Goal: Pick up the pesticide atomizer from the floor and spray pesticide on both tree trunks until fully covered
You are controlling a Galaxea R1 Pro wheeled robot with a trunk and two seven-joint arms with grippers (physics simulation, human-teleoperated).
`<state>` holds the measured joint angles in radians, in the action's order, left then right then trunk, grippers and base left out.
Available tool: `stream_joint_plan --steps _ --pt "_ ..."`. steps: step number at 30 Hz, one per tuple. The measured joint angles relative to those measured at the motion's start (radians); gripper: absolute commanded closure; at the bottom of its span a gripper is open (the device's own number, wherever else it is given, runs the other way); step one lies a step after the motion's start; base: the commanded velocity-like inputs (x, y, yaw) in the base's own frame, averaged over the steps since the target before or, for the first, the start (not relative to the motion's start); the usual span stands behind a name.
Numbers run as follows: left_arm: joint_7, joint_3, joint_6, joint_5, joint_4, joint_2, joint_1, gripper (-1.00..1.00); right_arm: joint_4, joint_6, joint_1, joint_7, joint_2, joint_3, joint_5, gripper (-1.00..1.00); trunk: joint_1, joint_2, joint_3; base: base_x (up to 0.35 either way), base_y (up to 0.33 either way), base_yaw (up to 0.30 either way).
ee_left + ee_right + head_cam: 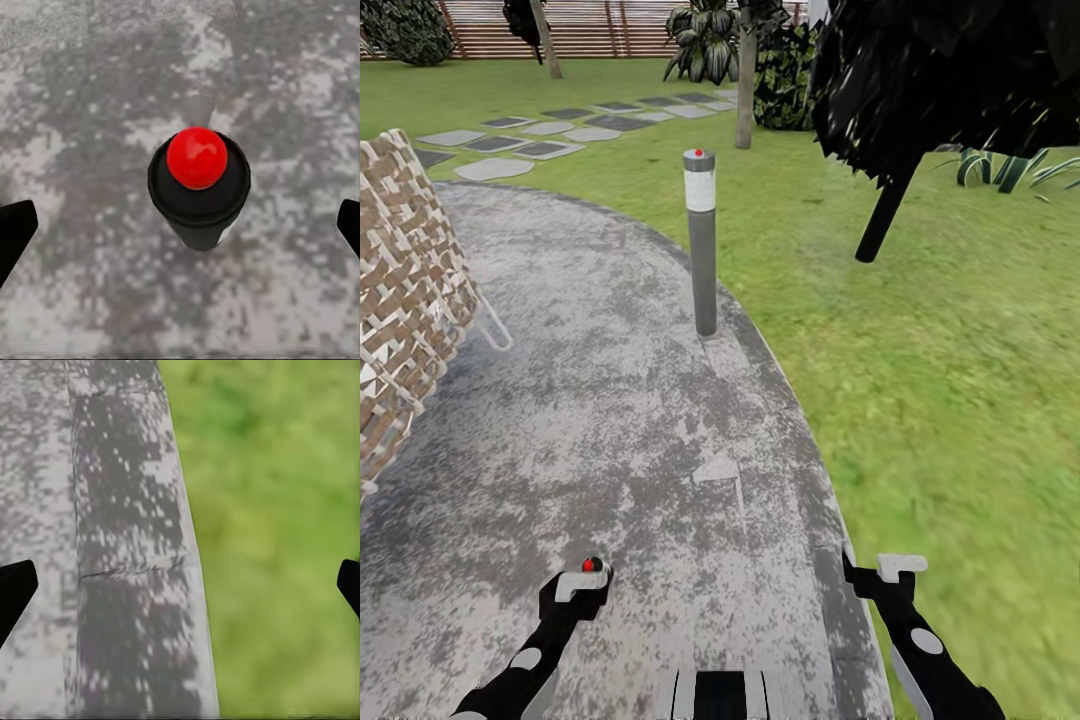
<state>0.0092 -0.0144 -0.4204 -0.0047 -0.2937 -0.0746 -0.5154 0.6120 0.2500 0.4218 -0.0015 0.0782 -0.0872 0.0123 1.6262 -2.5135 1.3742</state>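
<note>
Grey mottled stone paving [610, 420] spreads under me in a broad curve, edged on my right by green grass [940, 380], and I judge I am parked on it because the thing I came for stands here. Farther off, a wooden slat fence [590, 30] closes the garden, and a pale straight tree trunk [746, 95] rises by the stepping stones [540, 135], well apart from me; a second trunk [546, 45] leans near the fence. A woven chair [405, 290] sits at my left and a grey bollard light [702, 240] marks the paving's edge. My right hand [180, 577] hangs spread wide over the border of stone and grass, holding nothing. My left hand [180, 217] is opened wide too, empty, poised straight above the pesticide atomizer [199, 191], I think to drop around it. The atomizer stands upright on the paving between my dark fingertips [15, 229], touching neither: a black round body capped by a glossy red button [196, 157].
</note>
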Motion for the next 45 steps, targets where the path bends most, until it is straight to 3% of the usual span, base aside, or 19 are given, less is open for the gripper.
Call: stream_joint_plan --steps 9,45 --pt "0.000 0.000 -0.001 0.001 0.002 0.000 0.000 -1.00 0.000 0.000 0.000 0.000 0.000 0.000 0.000 -1.00 0.003 -0.002 0.040 0.000 0.000 0.000" --pt "0.002 0.000 -0.005 0.003 0.001 0.001 0.000 -1.00 0.000 0.000 0.000 -0.001 0.000 0.000 0.000 -1.00 0.004 -0.002 0.050 0.034 -0.001 0.000"
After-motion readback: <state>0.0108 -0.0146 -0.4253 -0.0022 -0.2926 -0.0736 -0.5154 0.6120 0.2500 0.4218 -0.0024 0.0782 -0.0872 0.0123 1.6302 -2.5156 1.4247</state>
